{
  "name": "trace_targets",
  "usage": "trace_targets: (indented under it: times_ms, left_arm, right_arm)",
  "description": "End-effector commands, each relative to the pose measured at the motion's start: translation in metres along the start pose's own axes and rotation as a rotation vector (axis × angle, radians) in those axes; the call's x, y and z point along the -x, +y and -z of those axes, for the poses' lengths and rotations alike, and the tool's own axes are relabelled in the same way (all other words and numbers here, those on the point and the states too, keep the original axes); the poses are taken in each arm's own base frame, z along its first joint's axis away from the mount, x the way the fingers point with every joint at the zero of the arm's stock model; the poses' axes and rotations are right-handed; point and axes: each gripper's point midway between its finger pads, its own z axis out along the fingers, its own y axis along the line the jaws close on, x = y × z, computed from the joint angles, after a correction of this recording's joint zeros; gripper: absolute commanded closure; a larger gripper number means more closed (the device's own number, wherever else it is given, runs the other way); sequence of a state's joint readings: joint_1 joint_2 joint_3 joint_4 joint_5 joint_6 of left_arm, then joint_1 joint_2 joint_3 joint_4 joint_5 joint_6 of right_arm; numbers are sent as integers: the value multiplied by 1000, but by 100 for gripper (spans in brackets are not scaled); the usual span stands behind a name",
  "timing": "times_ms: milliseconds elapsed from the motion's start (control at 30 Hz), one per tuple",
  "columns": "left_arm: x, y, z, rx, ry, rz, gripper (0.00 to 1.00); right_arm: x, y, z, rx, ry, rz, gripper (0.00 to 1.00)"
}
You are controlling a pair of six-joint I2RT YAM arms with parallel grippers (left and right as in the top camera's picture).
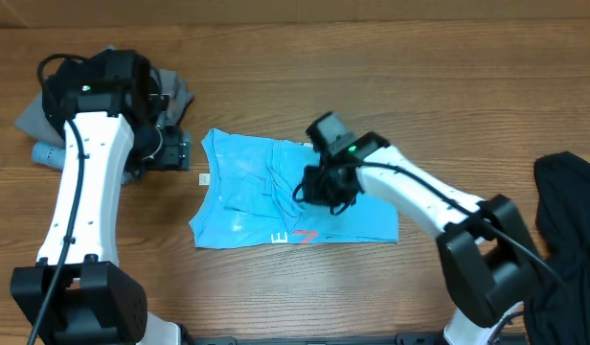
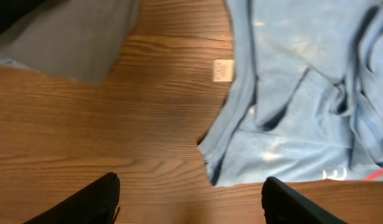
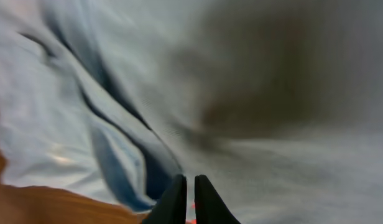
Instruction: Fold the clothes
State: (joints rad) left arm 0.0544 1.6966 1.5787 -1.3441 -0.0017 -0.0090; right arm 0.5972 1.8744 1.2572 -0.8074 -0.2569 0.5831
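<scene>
Overhead view: light blue T-shirt lies rumpled at the centre of a wood table. It's roughly rectangular, w/ creases and a loose flap across the middle. A grey garment is bunched at the far left and a black garment hangs at the right edge, both well apart from the shirt.

Right gripper is down on the shirt's middle w/ its fingers nearly touching, i.e. clenched. You can't tell if any cloth is caught between them, as that view is blurred.

Left gripper is spread wide w/ nothing in it. It hovers over bare wood just beside the shirt's left corner.

Expect the shirt to be light, limp and floppy, so it'll likely drag and bunch rather than slide flat. Probably best to pinch a hem or corner, not mid-panel. The left corner near the small white tag looks reachable.
</scene>
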Motion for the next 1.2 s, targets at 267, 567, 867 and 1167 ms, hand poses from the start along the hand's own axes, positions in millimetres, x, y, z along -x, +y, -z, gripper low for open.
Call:
trace_targets:
  times_ms: [267,567,867,1167]
  left_arm:
    - [3,23,-8,27,-15,81,20]
    - [-15,-30,-74,-278,18,81,19]
    - [-15,-35,-140,-305,-33,81,15]
    - [-20,-80,-190,-477,60,36,20]
  right_arm:
    - [-66,84,-11,227,108,459,95]
    - [16,46,109,55,-257,381,93]
    - [42,-37,159,37,-287,91,92]
    - [42,-53,162,24,-269,45,92]
